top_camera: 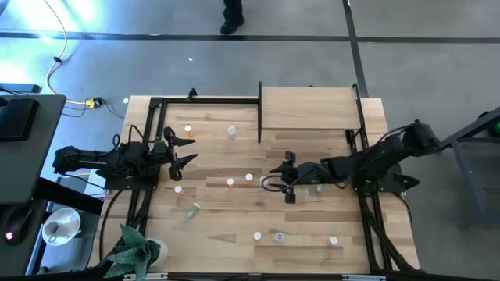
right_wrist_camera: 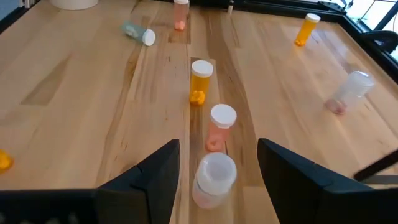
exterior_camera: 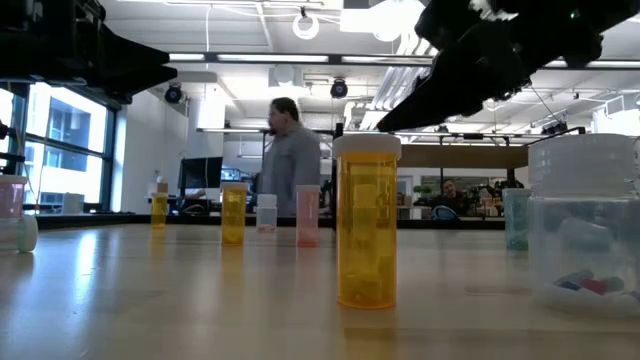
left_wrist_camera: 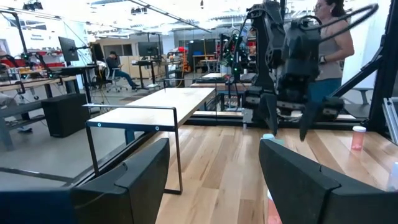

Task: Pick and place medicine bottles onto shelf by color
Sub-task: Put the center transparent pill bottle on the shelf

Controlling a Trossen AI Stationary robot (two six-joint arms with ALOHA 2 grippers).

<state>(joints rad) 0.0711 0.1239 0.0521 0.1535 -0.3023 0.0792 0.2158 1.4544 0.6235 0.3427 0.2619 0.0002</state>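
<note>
An open-plan robotics lab is showing beyond the tabletop (top_camera: 234, 226): desks with monitors (left_wrist_camera: 67, 48), a seated person (left_wrist_camera: 118, 67) working, another person (exterior_camera: 290, 155) walking past, exposed ceiling ducts, fluorescent lights, and cables trailing across the polished concrete floor (top_camera: 437, 62).

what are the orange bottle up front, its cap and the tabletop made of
Orange cylindrical bottle: seemingly translucent glossy plastic, as light glows through it. Its white cap: opaque matte plastic, probably. Plank-patterned tabletop: pale wood with a smooth, faintly reflective finish, possibly laminate.
</note>
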